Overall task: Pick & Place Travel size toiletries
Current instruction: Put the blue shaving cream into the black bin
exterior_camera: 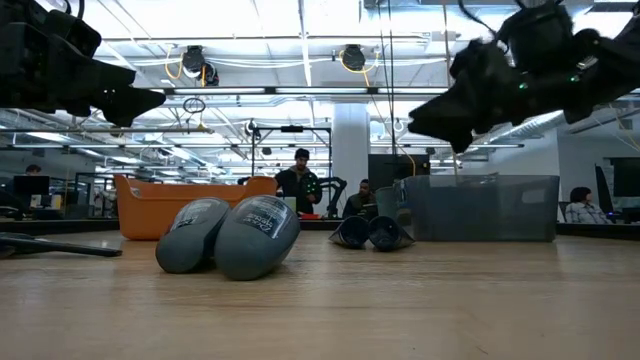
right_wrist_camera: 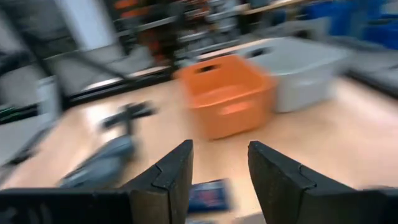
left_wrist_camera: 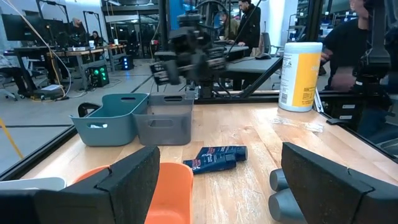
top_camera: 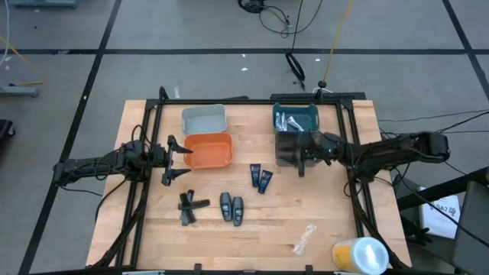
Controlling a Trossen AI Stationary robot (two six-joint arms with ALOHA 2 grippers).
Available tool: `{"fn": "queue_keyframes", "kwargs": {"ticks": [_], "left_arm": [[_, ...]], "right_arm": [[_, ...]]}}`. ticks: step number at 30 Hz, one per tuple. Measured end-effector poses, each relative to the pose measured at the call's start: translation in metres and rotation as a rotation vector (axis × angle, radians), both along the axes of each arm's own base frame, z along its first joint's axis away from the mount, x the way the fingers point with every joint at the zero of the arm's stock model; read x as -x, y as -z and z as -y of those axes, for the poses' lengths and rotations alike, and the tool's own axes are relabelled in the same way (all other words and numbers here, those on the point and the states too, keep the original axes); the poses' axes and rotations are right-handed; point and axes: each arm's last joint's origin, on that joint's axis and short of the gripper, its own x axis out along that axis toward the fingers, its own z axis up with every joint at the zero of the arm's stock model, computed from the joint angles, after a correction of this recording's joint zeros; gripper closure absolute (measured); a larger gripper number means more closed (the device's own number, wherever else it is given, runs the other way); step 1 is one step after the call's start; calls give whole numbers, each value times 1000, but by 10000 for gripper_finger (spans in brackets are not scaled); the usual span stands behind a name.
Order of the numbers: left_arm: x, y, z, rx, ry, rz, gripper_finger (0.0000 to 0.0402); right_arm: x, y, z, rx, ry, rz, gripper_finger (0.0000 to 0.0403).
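Note:
Two dark blue tubes (top_camera: 260,177) lie side by side mid-table, also seen in the left wrist view (left_wrist_camera: 214,158). Two dark grey oval pieces (top_camera: 231,207) lie nearer the front edge, and they are close in the low view (exterior_camera: 232,235). Thin black sticks (top_camera: 189,208) lie crossed to their left. Silvery-white tubes (top_camera: 289,120) rest inside the teal bin (top_camera: 309,114). My left gripper (top_camera: 176,160) is open, raised beside the orange bin (top_camera: 208,150). My right gripper (right_wrist_camera: 221,168) is open and holds nothing, raised at the dark grey bin (top_camera: 286,149).
A light grey bin (top_camera: 204,118) stands behind the orange one. A clear crinkled wrapper (top_camera: 305,238) and a big yellow-and-white cylinder (top_camera: 359,254) lie near the front right corner. Black frame rails (top_camera: 353,191) run along both sides. People stand in the room behind.

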Motion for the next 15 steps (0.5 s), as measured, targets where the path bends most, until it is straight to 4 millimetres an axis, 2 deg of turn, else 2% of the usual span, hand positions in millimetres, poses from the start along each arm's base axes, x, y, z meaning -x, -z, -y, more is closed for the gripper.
{"fn": "queue_keyframes", "kwargs": {"ticks": [6, 15], "left_arm": [[0, 0, 0, 0, 0, 0, 73], [0, 0, 0, 0, 0, 0, 73]], "right_arm": [[-3, -2, -37, -2, -241, 18, 261], [1, 0, -77, -24, -431, -4, 296]]}}
